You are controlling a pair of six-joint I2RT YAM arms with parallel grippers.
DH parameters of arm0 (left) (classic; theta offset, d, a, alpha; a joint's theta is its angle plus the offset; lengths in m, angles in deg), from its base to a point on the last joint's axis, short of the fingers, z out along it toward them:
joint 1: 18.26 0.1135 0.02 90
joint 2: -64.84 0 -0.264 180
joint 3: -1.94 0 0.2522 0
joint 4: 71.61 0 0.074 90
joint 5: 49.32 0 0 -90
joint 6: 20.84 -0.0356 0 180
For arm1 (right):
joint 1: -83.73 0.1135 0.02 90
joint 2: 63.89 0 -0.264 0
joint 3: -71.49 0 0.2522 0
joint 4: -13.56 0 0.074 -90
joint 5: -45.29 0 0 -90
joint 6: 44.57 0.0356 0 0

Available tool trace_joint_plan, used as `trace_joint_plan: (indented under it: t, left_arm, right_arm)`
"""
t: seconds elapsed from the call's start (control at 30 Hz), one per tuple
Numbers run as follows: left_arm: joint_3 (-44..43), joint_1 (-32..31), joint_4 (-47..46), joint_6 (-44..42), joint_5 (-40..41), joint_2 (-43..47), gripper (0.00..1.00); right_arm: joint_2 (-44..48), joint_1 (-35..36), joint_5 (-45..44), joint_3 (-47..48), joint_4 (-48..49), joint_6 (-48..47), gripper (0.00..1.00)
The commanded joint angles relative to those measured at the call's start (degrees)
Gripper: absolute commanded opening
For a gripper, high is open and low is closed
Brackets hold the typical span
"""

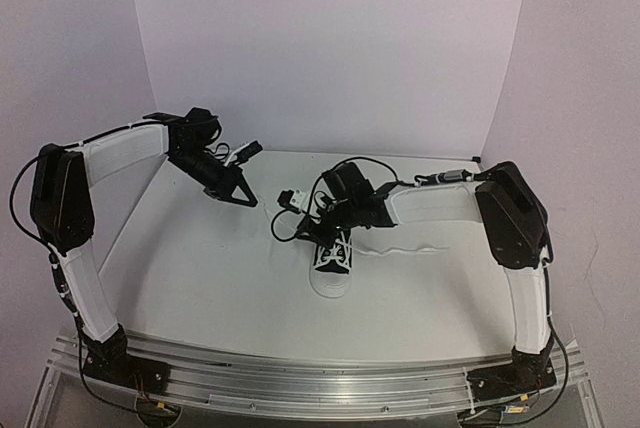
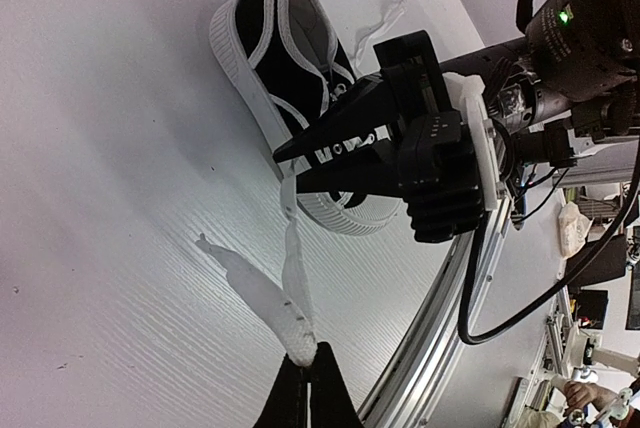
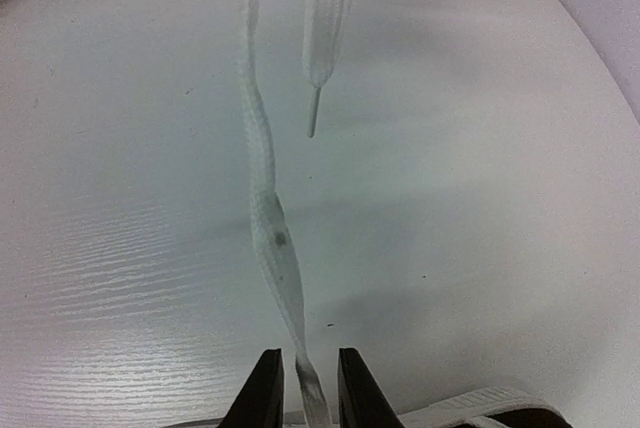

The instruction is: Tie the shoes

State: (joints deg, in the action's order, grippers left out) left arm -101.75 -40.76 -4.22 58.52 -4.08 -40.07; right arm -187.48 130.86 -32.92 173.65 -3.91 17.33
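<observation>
Sneaker (image 1: 332,266): small, black canvas with a white toe cap and sole. It lies on the white worktop (image 1: 200,283) about mid-table, toe toward the arm bases and just below the right wrist.

Left hand (image 2: 308,358): clenched on one white lace (image 2: 295,278). The fingertips meet on it with no gap. In the top view this hand sits to the left of the sneaker and apart from it, raised off the worktop.

The held lace runs from the left hand's tips across to the right hand (image 3: 310,360). It is twisted along its length and hangs above the worktop, casting a shadow.

Right hand: low, right beside the sneaker's laced throat. Its fingers (image 3: 262,388) stand slightly parted. The lace passes between them with space on either side, so it is threaded through and not visibly pinched.

A lace end with its aglet (image 3: 314,123) hangs beside the held strand in the right wrist view. Cannot tell which lace it belongs to.

Second lace (image 1: 405,249): lies slack and wavy on the worktop, trailing right from the sneaker under the right forearm.
</observation>
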Motion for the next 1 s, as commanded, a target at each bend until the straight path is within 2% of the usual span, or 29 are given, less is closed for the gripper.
trace_joint_plan:
  t: [0.0,0.23,0.4,0.57,0.6,0.63,0.67,0.7,0.73,0.77,0.87,0.97]
  left_arm:
    - [-0.7,0.19,-0.11,-0.35,0.19,2.75,0.0]
    - [-1.15,0.21,-0.14,-0.29,0.07,2.16,0.0]
    - [-0.08,0.2,-0.31,-0.33,0.45,2.51,0.0]
    - [5.19,0.04,-2.84,-3.06,1.35,3.0,0.01]
    - [6.4,-0.18,-3.56,-4.75,1.18,2.85,0.09]
    - [7.46,-0.67,-4.46,-7.33,1.34,2.79,0.31]
    - [8.74,-1.32,-5.94,-10.17,2.24,2.97,0.59]
    - [10.23,-1.89,-8.26,-12.61,3.85,3.36,0.8]
    - [11.63,-2.31,-10.79,-15.63,4.88,4.24,0.93]
    - [13.16,-2.48,-14.07,-19.29,5.29,5.12,0.97]
    - [18.5,-2.93,-25.37,-29.02,3.39,8.69,0.97]
    - [24.92,-7.62,-42.03,-31.96,5.75,10.92,0.92]
  right_arm:
    - [1.69,-0.03,-0.29,-0.68,0.49,-0.03,0.18]
    - [1.68,-0.19,-0.98,-1.16,0.47,1.69,0.02]
    - [2.4,-1.18,-1.43,-1.15,0.63,6.34,0.0]
    - [6.77,-2.52,-2.22,-4.3,1.48,11.48,0.0]
    - [7.88,-2.64,-2.36,-5.14,1.65,12.44,0.0]
    - [8.85,-2.75,-2.6,-5.99,1.72,13.6,0.0]
    - [9.54,-2.83,-2.91,-6.76,1.72,14.81,0.0]
    - [10.22,-2.83,-3.21,-7.3,1.72,15.77,0.0]
    - [10.69,-2.85,-3.39,-7.73,1.71,17.36,0.0]
    - [11.04,-2.88,-3.46,-7.87,1.67,18.79,0.0]
    - [11.63,-2.84,-3.18,-8.19,1.52,24.5,0.0]
    - [12.39,-2.84,-4.55,-8.97,1.16,31.59,0.0]
